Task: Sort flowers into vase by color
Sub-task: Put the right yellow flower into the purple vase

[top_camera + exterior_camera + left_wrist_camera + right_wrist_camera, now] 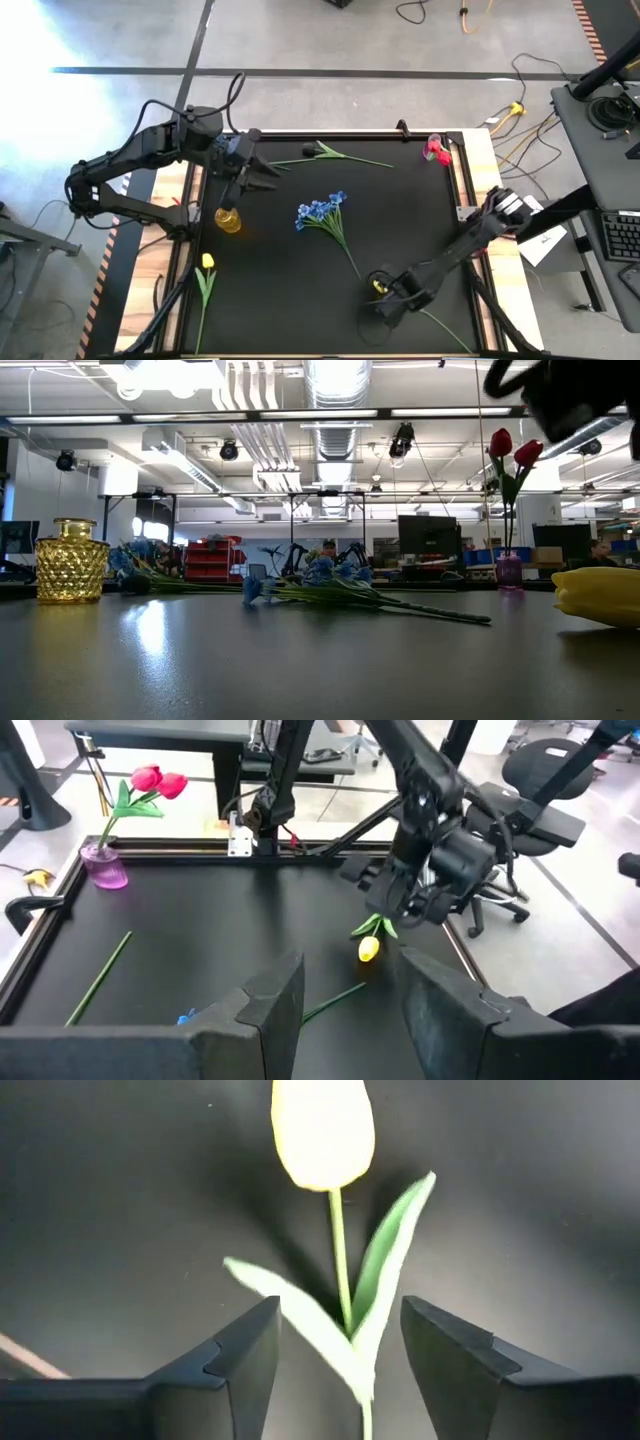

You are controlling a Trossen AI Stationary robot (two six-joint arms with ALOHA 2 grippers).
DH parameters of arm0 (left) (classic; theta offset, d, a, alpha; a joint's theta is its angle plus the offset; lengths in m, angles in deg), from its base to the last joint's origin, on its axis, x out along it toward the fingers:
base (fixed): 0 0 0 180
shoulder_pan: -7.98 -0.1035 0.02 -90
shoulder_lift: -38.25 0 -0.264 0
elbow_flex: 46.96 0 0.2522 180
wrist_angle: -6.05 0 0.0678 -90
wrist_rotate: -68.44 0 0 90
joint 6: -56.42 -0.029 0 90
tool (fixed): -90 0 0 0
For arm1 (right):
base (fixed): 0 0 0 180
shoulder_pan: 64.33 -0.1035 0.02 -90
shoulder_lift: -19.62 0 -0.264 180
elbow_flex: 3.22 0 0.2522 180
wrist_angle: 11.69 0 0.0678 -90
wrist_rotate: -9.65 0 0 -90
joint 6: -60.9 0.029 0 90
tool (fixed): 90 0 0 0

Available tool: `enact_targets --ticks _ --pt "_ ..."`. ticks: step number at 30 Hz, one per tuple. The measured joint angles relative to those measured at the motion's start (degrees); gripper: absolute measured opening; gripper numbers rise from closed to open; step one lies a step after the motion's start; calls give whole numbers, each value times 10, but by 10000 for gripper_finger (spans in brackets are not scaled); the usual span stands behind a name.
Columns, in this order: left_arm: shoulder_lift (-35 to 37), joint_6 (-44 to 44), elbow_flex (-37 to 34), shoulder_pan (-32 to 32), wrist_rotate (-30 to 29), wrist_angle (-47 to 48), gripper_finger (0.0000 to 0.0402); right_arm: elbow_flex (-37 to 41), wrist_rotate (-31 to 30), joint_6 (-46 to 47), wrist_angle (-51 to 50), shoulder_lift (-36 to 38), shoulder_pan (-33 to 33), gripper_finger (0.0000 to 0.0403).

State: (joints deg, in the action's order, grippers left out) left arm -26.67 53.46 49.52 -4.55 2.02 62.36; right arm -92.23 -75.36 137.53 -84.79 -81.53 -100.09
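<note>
Yellow tulip's (322,1130) stem lies between the open right end effector (340,1350) fingers.

A black swivel office chair (560,780) is standing beyond the black-topped bench (300,280); yellow cables (515,108) are lying on the grey floor (330,40).

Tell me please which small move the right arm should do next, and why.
Probably lower the right end effector a little and close it on the stem of the yellow tulip. Its fingers are open on either side of the stem and leaves, but nothing is gripped yet, and the flower lies on the table. The left end effector waits open near the yellow vase.
</note>
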Motion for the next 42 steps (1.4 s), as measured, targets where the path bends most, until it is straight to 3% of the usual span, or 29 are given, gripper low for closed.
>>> enact_targets --ticks 8,17,20,23,28,35,42 --pt "0 0 0 1 14 0 146 0 7 -7 12 -48 15 144" --pt "0 3 0 1 15 0 146 16 25 -32 74 -61 33 53" --pt "2 4 0 1 15 9 146 16 7 -32 72 -54 49 20" --pt "4 5 0 1 15 21 146 16 -24 -37 70 -26 73 13" --pt "13 4 0 1 15 25 146 16 -106 -47 54 58 123 13" --pt "30 5 0 1 15 26 146 14 -312 -83 45 219 198 13" --pt "45 11 0 1 13 27 146 -52 -489 -239 94 317 283 13"
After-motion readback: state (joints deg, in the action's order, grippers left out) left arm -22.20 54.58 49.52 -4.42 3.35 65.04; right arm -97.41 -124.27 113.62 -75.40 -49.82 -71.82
